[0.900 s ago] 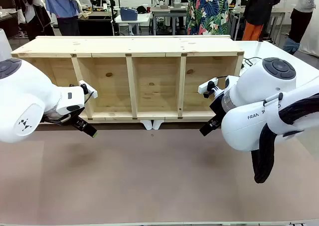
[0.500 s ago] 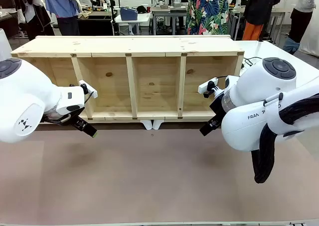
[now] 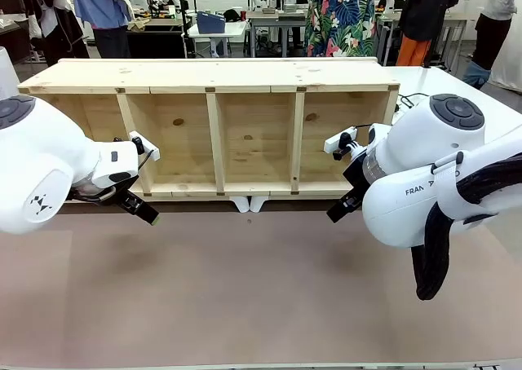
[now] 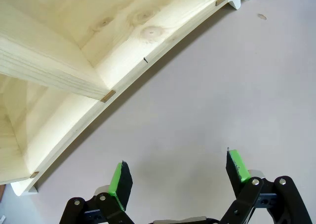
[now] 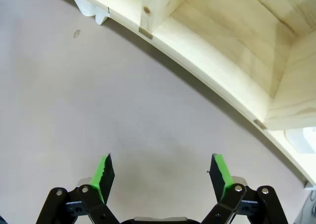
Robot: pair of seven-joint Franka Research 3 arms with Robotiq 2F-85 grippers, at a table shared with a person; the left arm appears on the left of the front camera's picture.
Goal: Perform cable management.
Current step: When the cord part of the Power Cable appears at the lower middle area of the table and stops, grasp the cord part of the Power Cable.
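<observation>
Two spread tools, left tool [image 4: 177, 172] and right tool [image 5: 161, 172], over table [image 3: 245, 297] beside wooden shelf [image 3: 253, 77].

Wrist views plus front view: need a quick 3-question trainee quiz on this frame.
1. True or false: the left gripper is shut on an object.
2. Multiple choice: how many compartments does the wooden shelf unit have in the front view? A) two B) four C) six
3. Fill in: the right gripper has its jaws ___ above the table.
Key: 1 false, it is open and holds nothing; 2 B; 3 open.
</observation>
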